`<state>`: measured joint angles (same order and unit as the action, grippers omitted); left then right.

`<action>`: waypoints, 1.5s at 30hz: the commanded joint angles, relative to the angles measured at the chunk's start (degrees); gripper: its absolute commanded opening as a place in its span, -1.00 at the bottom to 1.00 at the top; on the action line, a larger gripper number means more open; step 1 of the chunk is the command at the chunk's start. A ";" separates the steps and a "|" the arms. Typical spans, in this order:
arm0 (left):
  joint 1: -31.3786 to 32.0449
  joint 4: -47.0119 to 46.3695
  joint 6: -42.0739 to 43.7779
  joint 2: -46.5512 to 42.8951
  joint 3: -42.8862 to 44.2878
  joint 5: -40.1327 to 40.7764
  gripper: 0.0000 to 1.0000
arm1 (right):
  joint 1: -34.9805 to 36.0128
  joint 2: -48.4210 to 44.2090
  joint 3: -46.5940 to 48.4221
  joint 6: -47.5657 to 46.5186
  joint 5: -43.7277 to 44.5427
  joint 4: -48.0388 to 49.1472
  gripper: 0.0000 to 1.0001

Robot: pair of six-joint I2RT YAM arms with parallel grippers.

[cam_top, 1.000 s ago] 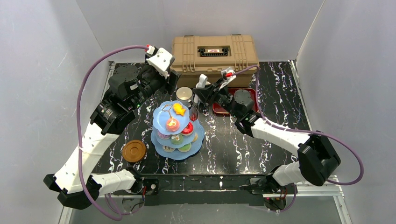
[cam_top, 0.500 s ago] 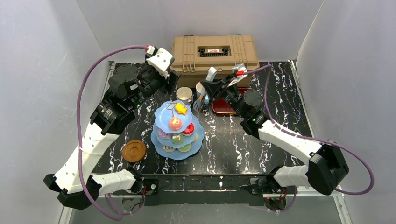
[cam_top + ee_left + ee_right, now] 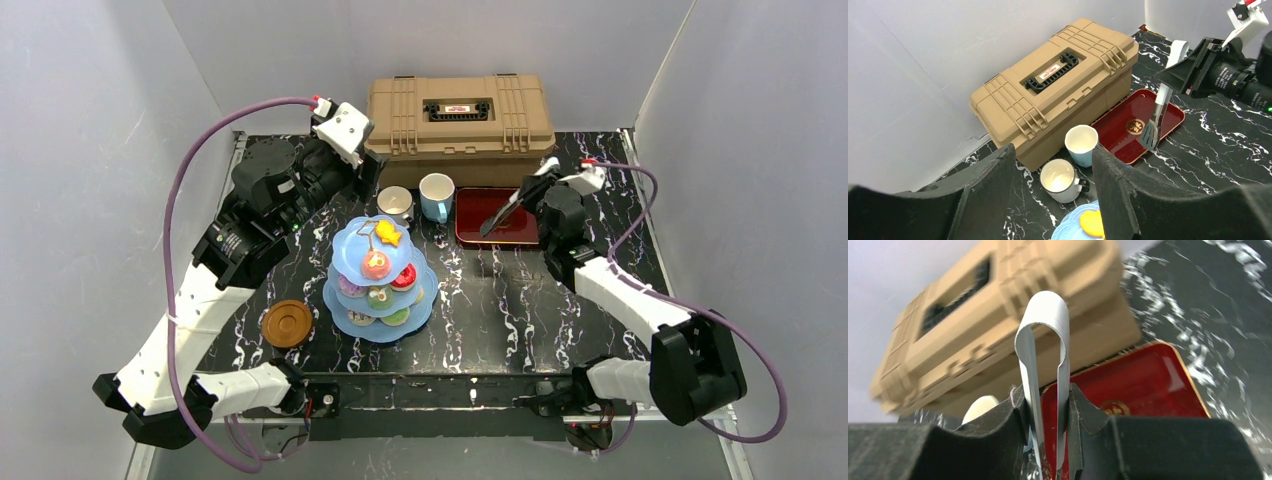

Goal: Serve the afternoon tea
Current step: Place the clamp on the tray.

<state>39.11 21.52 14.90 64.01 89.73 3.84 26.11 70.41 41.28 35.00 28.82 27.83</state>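
Your right hand (image 3: 1048,407), pinching the tongs (image 3: 1044,335), has swung from cake stand (image 3: 345,262) to tray (image 3: 475,207): plating likely done. Left hand (image 3: 1052,149) spread.

Lab booth: grey walls (image 3: 90,150) box in the table (image 3: 520,300).

The light-blue three-tier cake stand (image 3: 337,318) stands upright just on the near side of the left gripper (image 3: 368,182). Small colourful toy cakes and donuts (image 3: 386,236) sit on its scalloped tiers. The white mug (image 3: 1060,177) and the light-blue mug (image 3: 1082,142) stand upright side by side, straight ahead of that gripper, with the blue one nearer the right gripper (image 3: 535,192). A round brown saucer (image 3: 287,323) lies flat, well apart from both grippers.
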 commanded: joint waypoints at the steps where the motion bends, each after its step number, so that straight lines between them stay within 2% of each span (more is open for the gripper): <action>1: -0.18 0.10 -0.48 -1.67 0.88 -0.38 0.11 | -4.18 2.20 0.18 20.39 11.11 -7.18 -0.87; 4: -0.20 0.19 -0.53 -1.86 0.90 -0.47 0.11 | -6.41 6.32 2.43 30.48 12.51 -12.81 -0.86; 8: -0.19 0.53 -0.45 -1.97 1.24 -0.51 0.11 | -8.23 12.25 3.38 40.88 12.75 -14.62 -0.83; 14: -0.21 2.69 -0.65 -2.42 1.67 -0.92 0.11 | -9.30 21.08 7.79 50.48 12.87 -19.87 -0.83; 16: -0.18 3.67 -0.74 -2.65 1.67 -1.28 0.11 | -9.32 23.20 9.81 51.87 12.85 -22.16 -0.76; 17: -0.21 4.23 -0.81 -2.66 1.72 -1.52 0.12 | -9.32 24.30 11.27 52.11 12.86 -23.73 -0.68; 19: -0.22 6.17 -0.61 -2.66 2.03 -2.55 0.14 | -9.40 26.49 13.84 52.77 12.35 -26.14 -0.38; 22: -0.20 9.49 -0.92 -3.06 1.90 -2.96 0.16 | -9.50 28.65 15.93 53.25 11.73 -27.72 -0.16; 24: -0.18 11.59 -1.16 -4.06 1.06 -3.04 0.19 | -9.58 29.18 16.11 53.80 11.30 -27.75 0.06; 26: -0.26 13.48 -1.22 -5.20 0.02 -2.96 0.22 | -9.67 29.34 16.26 53.54 10.60 -29.22 0.44; 28: -0.23 16.99 -1.57 -5.79 -0.24 -3.76 0.27 | -9.76 29.43 16.99 52.47 9.78 -29.98 0.93; 31: -0.18 23.13 -2.55 -5.98 -1.23 -8.86 0.34 | -9.76 29.07 18.37 50.54 7.91 -30.91 0.97; 33: -0.18 24.73 -3.05 -6.29 -2.19 -9.39 0.37 | -9.76 28.43 19.69 49.35 6.80 -32.51 0.97; 37: -0.19 24.37 -3.41 -6.80 -4.33 -9.27 0.37 | -9.61 25.27 20.21 45.54 4.70 -34.81 0.97; 45: -0.87 22.21 -5.36 -5.18 -7.38 -10.71 0.36 | -4.85 10.92 14.26 31.50 3.52 -29.69 0.97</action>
<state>39.05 44.31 10.83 58.02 82.76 -4.95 17.96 88.92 56.99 75.85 31.92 -4.56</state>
